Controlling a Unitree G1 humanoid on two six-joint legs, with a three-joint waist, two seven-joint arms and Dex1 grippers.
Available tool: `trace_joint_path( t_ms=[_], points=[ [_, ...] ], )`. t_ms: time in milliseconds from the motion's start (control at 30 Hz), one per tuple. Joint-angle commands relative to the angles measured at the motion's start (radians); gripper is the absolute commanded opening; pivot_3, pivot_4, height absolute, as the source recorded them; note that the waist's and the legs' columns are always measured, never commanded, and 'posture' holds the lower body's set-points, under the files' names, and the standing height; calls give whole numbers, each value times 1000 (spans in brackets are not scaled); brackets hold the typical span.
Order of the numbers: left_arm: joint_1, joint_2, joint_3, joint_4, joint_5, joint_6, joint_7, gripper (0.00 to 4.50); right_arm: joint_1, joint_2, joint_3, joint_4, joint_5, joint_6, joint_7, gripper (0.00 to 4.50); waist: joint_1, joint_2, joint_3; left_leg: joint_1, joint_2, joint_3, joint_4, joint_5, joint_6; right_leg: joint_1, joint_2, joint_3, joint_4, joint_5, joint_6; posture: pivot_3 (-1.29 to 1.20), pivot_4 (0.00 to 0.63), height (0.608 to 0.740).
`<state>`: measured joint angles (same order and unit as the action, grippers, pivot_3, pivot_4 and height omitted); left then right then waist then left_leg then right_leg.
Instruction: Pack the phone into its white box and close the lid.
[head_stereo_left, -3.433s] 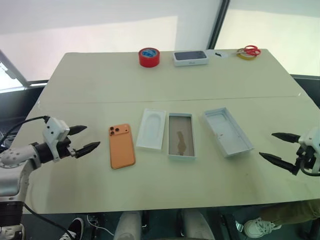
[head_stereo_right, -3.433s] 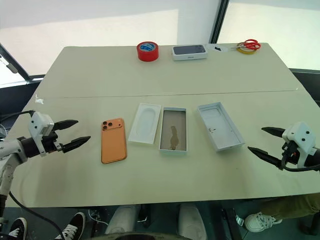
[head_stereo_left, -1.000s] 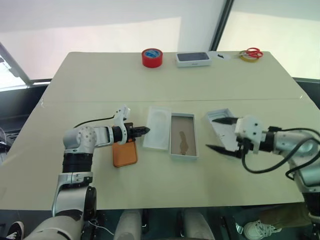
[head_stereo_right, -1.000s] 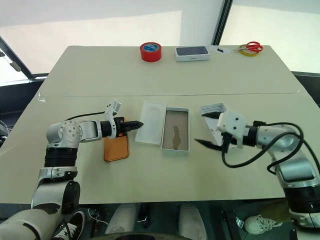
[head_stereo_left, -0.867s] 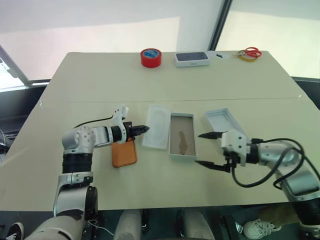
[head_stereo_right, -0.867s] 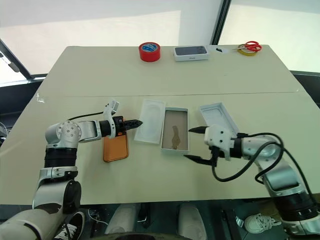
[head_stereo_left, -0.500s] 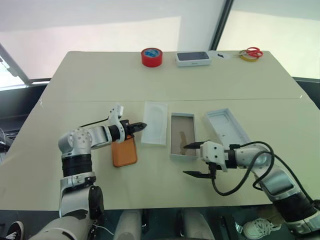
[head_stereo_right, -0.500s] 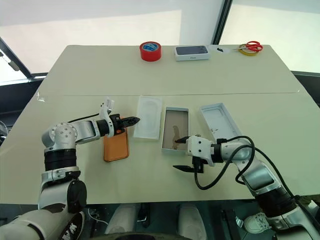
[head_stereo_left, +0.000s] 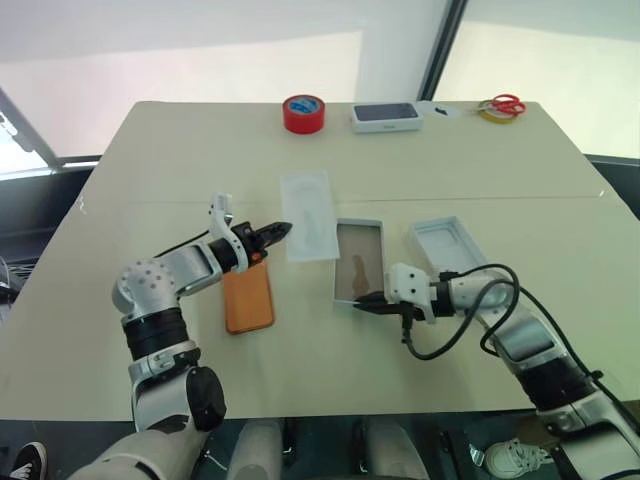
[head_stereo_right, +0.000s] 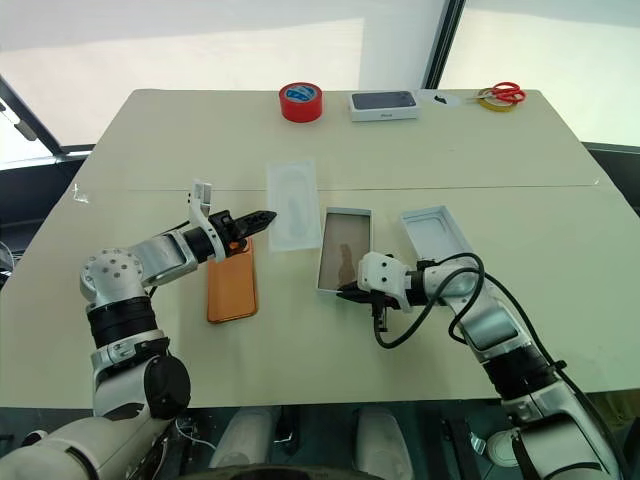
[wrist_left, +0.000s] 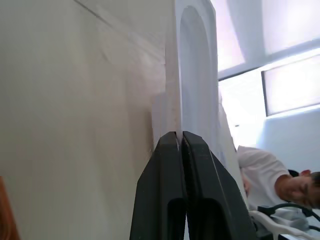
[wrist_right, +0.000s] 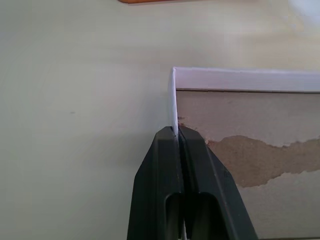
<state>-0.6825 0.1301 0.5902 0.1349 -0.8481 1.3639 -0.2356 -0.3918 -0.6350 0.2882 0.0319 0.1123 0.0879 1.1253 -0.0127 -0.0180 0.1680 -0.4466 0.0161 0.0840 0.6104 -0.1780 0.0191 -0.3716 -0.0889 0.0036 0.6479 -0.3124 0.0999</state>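
The orange phone (head_stereo_left: 248, 300) lies flat on the table. My left gripper (head_stereo_left: 283, 229) hovers just beyond the phone's far end, shut on the edge of a thin white moulded insert (head_stereo_left: 308, 200), which it holds above the table; the left wrist view shows the clamped edge of that insert (wrist_left: 192, 75). The white box (head_stereo_left: 358, 262), with its tan floor, sits to the right of the phone. My right gripper (head_stereo_left: 357, 303) is shut on the box's thin wall (wrist_right: 173, 97) near its front left corner. The lid (head_stereo_left: 450, 245) lies open side up to the right of the box.
At the table's far edge are a red tape roll (head_stereo_left: 303, 113), a closed white box with a dark top (head_stereo_left: 383, 116), and scissors with a yellow tape ring (head_stereo_left: 498, 105). A person (wrist_left: 262, 172) is off to my right.
My left gripper has lifted the insert off the table, up and away from me. My right gripper swung left to the box's front corner and shut on its wall.
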Motion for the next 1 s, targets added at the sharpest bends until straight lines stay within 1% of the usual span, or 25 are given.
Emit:
trace_joint_path(
  t_ms=[33,167,233,333,400,467,567,700,767,833,1000],
  points=[
    [-36,-9,-4,-22,-33,-24,18,0,-79,24,-1,85,-19,-83,19,13,-1,0,0,0,0,0,0,0,0,0,0,0,0,0,0,0,150,740],
    [-36,-10,-41,-22,-27,-44,10,0,-138,41,-2,177,-24,-136,43,13,0,0,0,0,0,0,-1,0,0,0,0,-3,0,0,1,0,150,740],
    [-36,-15,-54,-19,-25,-53,9,0,-154,46,-3,193,2,-104,79,13,-1,0,0,0,0,0,-1,0,0,0,0,-4,0,0,1,0,150,740],
    [-30,-22,-87,-13,-18,-71,0,0,-148,47,-15,170,32,-82,109,910,0,0,0,0,0,0,-1,0,-1,0,0,-4,0,0,1,0,150,740],
    [-25,-26,-111,-9,-13,-84,-5,0,-136,41,-27,155,26,-97,99,1901,0,0,0,0,0,0,-1,0,-1,0,0,-4,0,0,1,0,150,740],
    [-22,-38,-147,3,2,-116,-15,0,-109,13,-64,109,71,-45,112,2856,2,0,0,0,0,0,0,0,-1,1,0,-4,0,1,1,0,150,740],
    [-29,-66,-185,34,19,-163,-23,0,-71,-44,-136,78,87,-21,84,2856,5,0,0,0,0,0,0,0,-1,1,-1,-4,0,0,1,0,150,740],
    [-40,-114,-205,62,22,-205,-9,0,4,-135,-271,46,118,10,32,2856,5,-1,0,-1,-1,0,0,0,0,1,-2,-4,-1,0,0,0,150,740],
    [-37,-140,-197,68,17,-217,13,0,30,-151,-312,35,127,19,6,2856,2,-1,0,-1,-1,0,-1,0,0,1,-2,-4,-2,0,0,0,150,740],
    [-18,-150,-231,58,31,-216,9,0,44,-152,-350,31,139,31,-25,2856,-2,-1,0,0,0,0,-2,0,0,0,-2,-4,-2,0,0,0,150,740],
    [33,-153,-293,26,27,-172,0,0,64,-147,-380,10,142,35,-63,2856,-1,-1,1,0,0,0,-3,1,-1,-1,-1,-4,-2,0,1,0,150,740]
  ],
)
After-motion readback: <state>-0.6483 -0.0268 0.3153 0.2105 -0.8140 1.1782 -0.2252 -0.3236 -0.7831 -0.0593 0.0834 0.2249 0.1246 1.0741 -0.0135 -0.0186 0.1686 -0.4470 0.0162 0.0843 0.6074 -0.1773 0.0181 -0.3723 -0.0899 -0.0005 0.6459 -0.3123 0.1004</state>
